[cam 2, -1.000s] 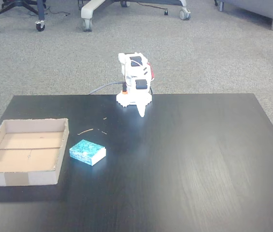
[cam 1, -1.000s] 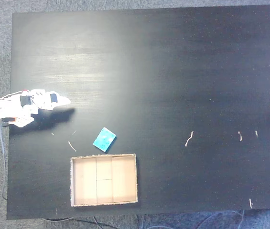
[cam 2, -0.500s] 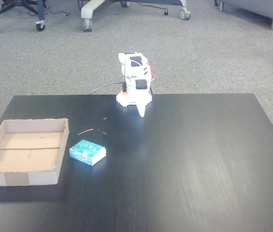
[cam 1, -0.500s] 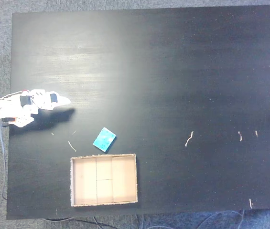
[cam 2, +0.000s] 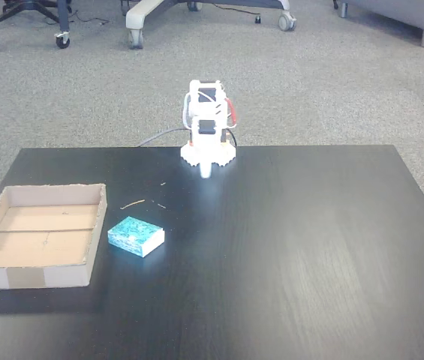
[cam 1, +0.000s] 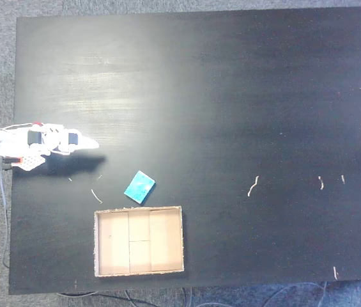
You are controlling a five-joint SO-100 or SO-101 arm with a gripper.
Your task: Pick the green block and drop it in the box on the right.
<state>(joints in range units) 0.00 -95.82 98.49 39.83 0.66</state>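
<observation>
Claw (cam 1: 94, 144) higher; one green block (cam 1: 139, 187).

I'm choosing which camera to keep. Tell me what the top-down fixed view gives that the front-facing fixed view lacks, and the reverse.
The top-down fixed view alone shows most of the table's outline and pale scraps far from the arm. The front-facing fixed view alone shows the carpet beyond, chair bases, the box's wall height and the block's thickness. Both show the green block lying just outside the box, and the claw at the table's edge, away from both.
</observation>
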